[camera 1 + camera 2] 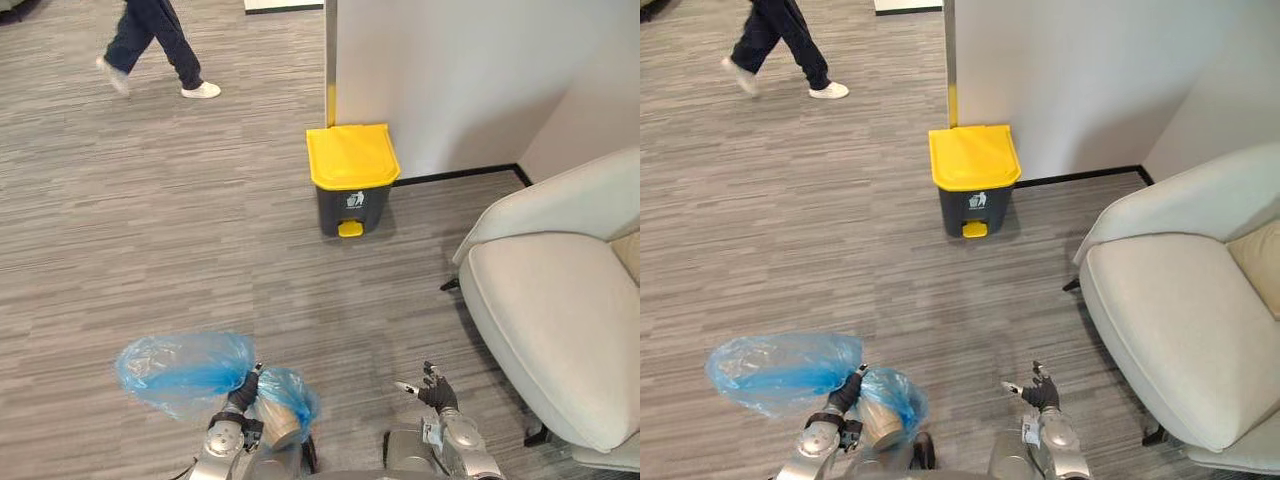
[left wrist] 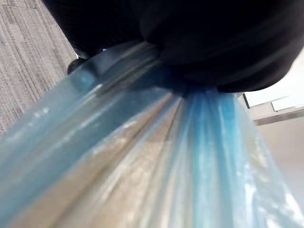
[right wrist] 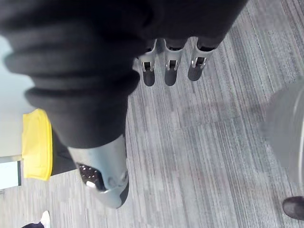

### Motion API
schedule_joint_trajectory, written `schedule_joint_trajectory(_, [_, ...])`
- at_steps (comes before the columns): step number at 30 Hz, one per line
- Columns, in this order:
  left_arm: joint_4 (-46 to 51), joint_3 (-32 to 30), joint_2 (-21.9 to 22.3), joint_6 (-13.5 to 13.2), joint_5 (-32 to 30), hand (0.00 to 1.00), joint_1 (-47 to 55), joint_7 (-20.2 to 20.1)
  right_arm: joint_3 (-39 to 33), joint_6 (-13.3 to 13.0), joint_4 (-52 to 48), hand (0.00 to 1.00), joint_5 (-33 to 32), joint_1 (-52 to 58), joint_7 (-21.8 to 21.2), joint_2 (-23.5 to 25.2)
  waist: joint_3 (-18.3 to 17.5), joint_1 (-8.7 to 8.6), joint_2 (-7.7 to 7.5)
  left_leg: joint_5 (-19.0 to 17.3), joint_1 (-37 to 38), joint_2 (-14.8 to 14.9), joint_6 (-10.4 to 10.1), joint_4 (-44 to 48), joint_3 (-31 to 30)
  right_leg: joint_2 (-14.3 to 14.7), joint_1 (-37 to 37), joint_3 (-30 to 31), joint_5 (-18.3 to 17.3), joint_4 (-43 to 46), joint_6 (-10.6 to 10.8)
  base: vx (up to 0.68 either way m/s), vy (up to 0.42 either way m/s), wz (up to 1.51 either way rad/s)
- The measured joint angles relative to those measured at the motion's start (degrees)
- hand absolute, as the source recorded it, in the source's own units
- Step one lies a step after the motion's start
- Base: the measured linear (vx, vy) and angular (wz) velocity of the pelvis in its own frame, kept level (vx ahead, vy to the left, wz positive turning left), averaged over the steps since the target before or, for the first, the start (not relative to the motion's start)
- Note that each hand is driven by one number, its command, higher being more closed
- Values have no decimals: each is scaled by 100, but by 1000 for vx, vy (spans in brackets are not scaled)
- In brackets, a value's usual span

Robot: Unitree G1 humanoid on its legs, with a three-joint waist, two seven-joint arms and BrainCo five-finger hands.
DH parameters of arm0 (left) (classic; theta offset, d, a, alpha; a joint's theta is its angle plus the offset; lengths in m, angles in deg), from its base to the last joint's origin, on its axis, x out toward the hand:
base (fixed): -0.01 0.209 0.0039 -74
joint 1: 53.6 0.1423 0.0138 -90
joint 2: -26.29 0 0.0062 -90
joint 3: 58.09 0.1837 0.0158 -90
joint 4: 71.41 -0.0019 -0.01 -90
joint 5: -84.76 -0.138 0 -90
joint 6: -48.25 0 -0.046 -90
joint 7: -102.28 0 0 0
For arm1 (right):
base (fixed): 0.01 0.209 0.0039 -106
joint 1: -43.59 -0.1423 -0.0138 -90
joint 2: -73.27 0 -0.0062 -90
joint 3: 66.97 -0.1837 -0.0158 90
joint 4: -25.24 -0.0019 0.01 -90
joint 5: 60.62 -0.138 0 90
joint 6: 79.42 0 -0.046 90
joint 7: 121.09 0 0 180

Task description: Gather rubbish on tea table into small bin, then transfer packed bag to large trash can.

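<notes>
A person (image 1: 150, 35) mid-stride, well apart from a white armchair (image 1: 550, 320)

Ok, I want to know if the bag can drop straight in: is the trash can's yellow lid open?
No, the yellow lid lies flat and shut on the dark trash can by the wall.

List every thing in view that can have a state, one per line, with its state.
Bag: neck bunched, partly filled, held up.
Left robot hand: shut on its neck.
Right robot hand: open, holding nothing.
Bin: upright, shut.
Person: mid-stride.
</notes>
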Motion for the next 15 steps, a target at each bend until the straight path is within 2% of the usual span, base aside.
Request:
schedule_joint_trajectory(1, [-3, -4, 15, 5, 4, 100, -6, 1, -4, 1, 1, 0, 1, -33, 2, -5, 72, 4, 64, -74, 143, 93, -56, -64, 4, 58, -65, -173, -85, -9, -139, 368, -185, -43])
schedule_joint_trajectory(2, [-34, -5, 32, 5, 14, 100, 17, -2, 32, -7, 15, 0, 22, -86, 4, -18, 147, 4, 236, -192, 449, 320, -151, -179, 74, 224, -215, -446, -175, -340, -187, 361, -175, -50])
schedule_joint_trajectory(3, [-76, -8, 17, -5, 41, 100, 17, -7, 112, -8, 54, 0, 62, -100, 2, -39, 144, -9, 259, -227, 742, 418, -263, -388, 155, 315, -245, -708, -71, -1316, -97, 294, -136, -38])
schedule_joint_trajectory(4, [-86, -17, -92, -26, 46, 100, 16, -10, 120, -11, 81, 0, 103, -60, 3, -18, 107, -15, 148, -271, 838, 330, -382, -479, 166, 293, -238, -812, 265, -2113, -131, 252, -121, -4])
schedule_joint_trajectory(5, [-114, -9, -135, -45, 46, 100, 9, -14, 117, -12, 117, 0, 118, -35, 6, -23, 88, -62, 14, -353, 901, 259, -507, -444, 116, 271, -236, -768, 935, -2289, -358, 309, -148, 19])
schedule_joint_trajectory(7, [-358, 14, 42, -58, 44, 100, -148, -27, 103, 20, 242, 0, 149, -36, 15, -206, 27, -141, 255, -359, 941, 486, -711, -470, -84, 452, -210, -886, 704, -2192, -546, 441, -190, 9])
schedule_joint_trajectory(9, [-407, 97, 56, -55, 30, 100, -244, -34, 8, 19, 245, 0, 146, -30, 15, -309, 52, -158, 364, -295, 920, 619, -822, -250, -209, 546, -179, -975, 455, -2104, -647, 427, -192, 4])
schedule_joint_trajectory(10, [-405, 91, 115, -55, 22, 100, -289, -38, -1, 24, 245, 0, 146, 26, 13, -321, 77, -149, 449, -132, 649, 814, -1028, 619, -494, 685, 175, -1095, 352, -2307, -679, 395, -197, 19])
schedule_joint_trajectory(11, [-405, 92, 147, -54, 21, 100, -293, -40, 2, 26, 242, 0, 141, 94, 14, -319, 91, -149, 474, 47, 498, 900, -1093, 1176, -625, 748, 423, -1162, 333, -2454, -696, 454, -226, 19])
schedule_joint_trajectory(12, [-382, 92, 221, -56, 23, 100, -246, -45, 37, 29, 149, 0, 123, 196, 15, -237, 100, -116, 487, 520, 98, 1080, -1144, 2285, -741, 846, 906, -1196, 325, -2775, -720, 276, -118, 4])
schedule_joint_trajectory(13, [-348, 92, 254, -58, 23, 100, -184, -47, 50, 26, 96, 0, 121, 236, 15, -211, 104, -93, 480, 497, -71, 1160, -1121, 2767, -708, 886, 1123, -1177, 317, -2910, -732, 336, -102, -13])
schedule_joint_trajectory(14, [-240, 94, 306, -60, 26, 100, -115, -51, 45, 22, -1, 0, 81, 246, 17, -192, 109, -73, 470, 413, -439, 1246, -979, 3423, -611, 925, 1466, -1117, 312, -3158, -740, 260, -42, -25])
schedule_joint_trajectory(15, [-214, 94, 331, -60, 31, 100, -91, -53, 38, 3, -37, 0, 33, 242, 20, -187, 126, -40, 421, 359, -716, 1244, -886, 3607, -529, 925, 1620, -1060, 312, -3319, -739, 358, -6, -36])
